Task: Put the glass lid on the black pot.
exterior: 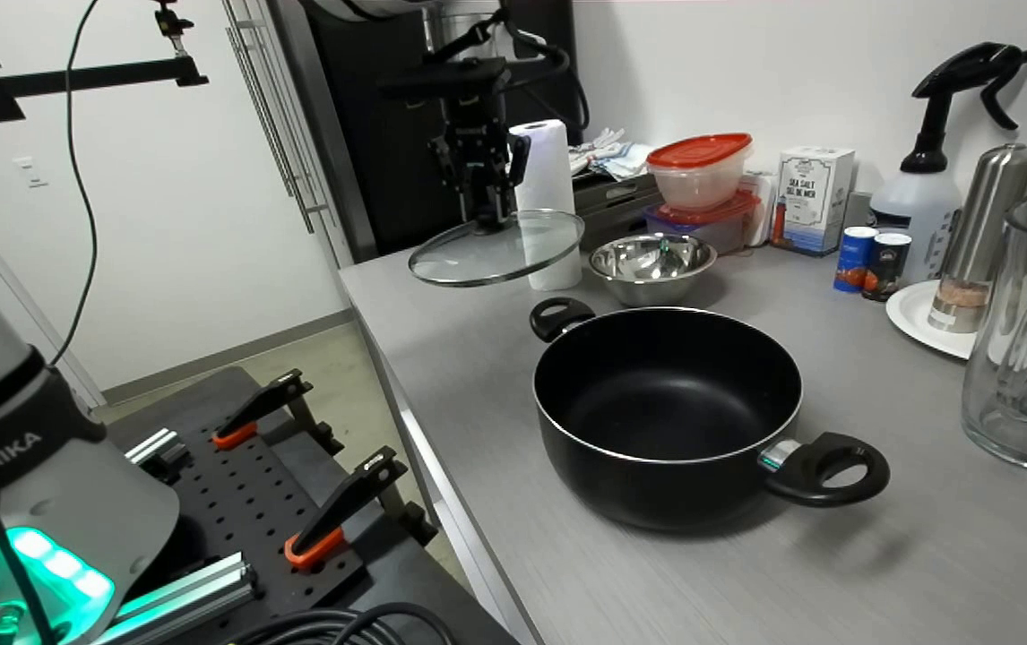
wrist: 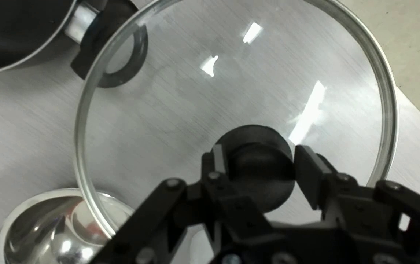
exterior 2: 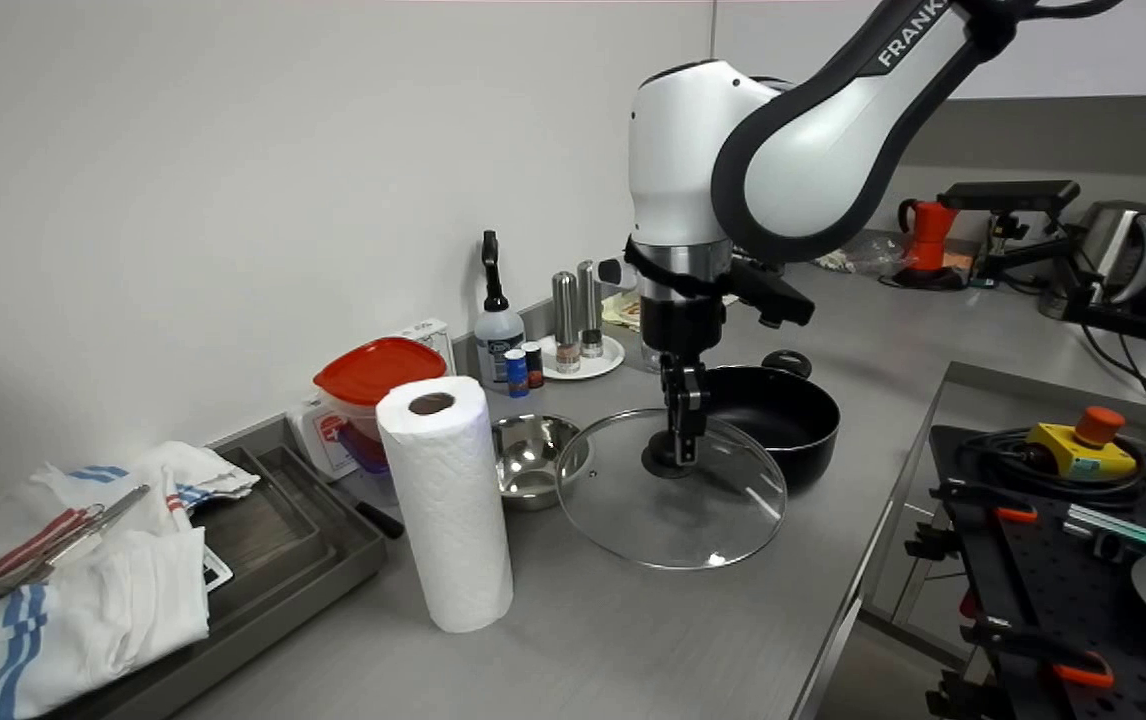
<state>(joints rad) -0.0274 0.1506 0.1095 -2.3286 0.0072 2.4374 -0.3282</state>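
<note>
Fingers (wrist: 309, 176) around glass lid's (wrist: 210, 106) knob (wrist: 263, 172)

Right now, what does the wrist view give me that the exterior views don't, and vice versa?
Wrist view only: a top-down look at the grip on the glass lid, its dark knob between the two fingers, one on each side.

Exterior views only: the spray bottle, the white robot arm, and the black pot's handle farther from the lid.

Both: the lid held by its knob, the pot with no lid on it, and the steel bowl. The wrist view cuts off part of pot and bowl.
</note>
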